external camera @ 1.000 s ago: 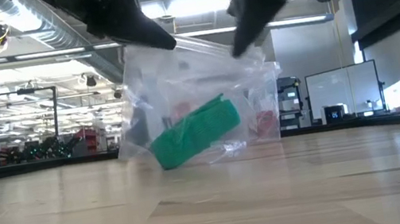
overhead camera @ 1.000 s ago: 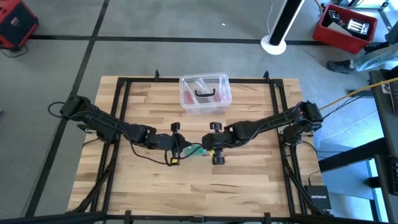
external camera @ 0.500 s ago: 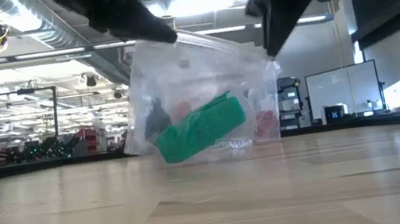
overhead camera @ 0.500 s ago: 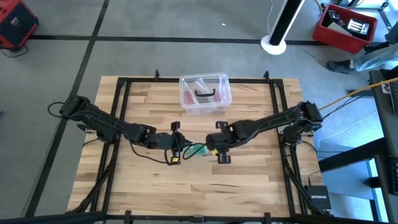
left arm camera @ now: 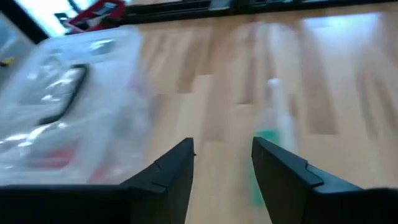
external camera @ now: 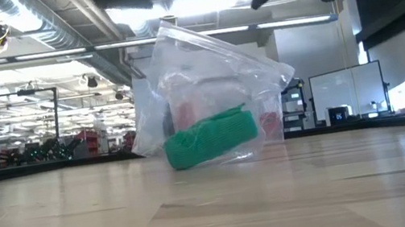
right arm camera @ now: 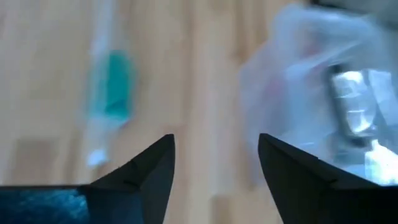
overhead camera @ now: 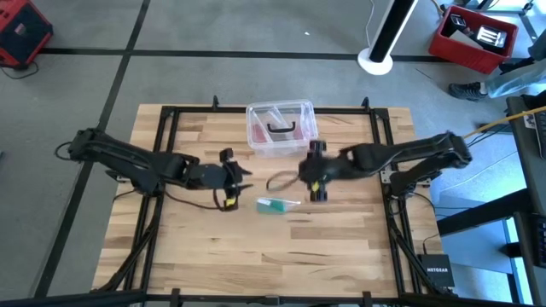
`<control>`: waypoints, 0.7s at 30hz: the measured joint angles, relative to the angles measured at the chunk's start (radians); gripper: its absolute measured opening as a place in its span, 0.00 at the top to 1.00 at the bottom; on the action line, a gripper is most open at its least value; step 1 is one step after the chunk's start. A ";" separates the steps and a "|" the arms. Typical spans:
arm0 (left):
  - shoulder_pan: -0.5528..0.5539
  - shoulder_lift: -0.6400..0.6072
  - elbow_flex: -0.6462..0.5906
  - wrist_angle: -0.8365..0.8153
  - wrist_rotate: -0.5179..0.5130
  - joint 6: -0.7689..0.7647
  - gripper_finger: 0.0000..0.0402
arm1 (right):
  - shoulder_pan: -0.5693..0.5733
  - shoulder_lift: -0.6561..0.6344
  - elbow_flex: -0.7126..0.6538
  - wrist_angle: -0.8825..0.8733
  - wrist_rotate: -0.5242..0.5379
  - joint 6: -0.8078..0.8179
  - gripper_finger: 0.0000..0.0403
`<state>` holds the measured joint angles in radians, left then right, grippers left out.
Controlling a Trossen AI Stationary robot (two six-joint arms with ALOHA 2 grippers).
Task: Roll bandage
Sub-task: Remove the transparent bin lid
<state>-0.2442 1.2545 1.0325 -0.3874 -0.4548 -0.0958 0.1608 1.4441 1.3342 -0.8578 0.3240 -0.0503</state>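
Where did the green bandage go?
The green bandage, inside a clear bag, lies on the wooden table near the middle in the high view, in front of the plastic box and between the two open grippers.
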 joint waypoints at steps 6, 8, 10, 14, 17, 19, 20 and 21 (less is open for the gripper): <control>0.153 -0.058 -0.109 0.040 -0.008 0.103 0.62 | -0.201 -0.104 -0.202 0.385 0.006 -0.249 0.42; 0.206 -0.058 -0.143 0.080 -0.007 0.117 0.63 | -0.282 -0.105 -0.243 0.483 0.006 -0.292 0.43; 0.247 -0.058 -0.168 0.106 0.000 0.130 0.63 | -0.355 -0.105 -0.265 0.511 -0.016 -0.315 0.45; 0.331 -0.061 -0.196 0.145 0.004 0.161 0.63 | -0.519 -0.118 -0.280 0.502 -0.156 -0.266 0.47; 0.405 -0.076 -0.218 0.200 0.005 0.157 0.63 | -0.656 -0.148 -0.296 0.514 -0.293 -0.205 0.49; 0.458 -0.084 -0.240 0.221 0.042 0.156 0.63 | -0.738 -0.159 -0.311 0.519 -0.363 -0.134 0.50; 0.487 -0.087 -0.252 0.225 0.073 0.151 0.63 | -0.777 -0.161 -0.320 0.521 -0.397 -0.094 0.50; 0.520 -0.090 -0.267 0.233 0.116 0.135 0.63 | -0.810 -0.161 -0.332 0.521 -0.436 -0.056 0.50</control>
<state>0.2761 1.1649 0.7657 -0.1540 -0.3390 0.0394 -0.6493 1.2835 1.0021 -0.3371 -0.1124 -0.1061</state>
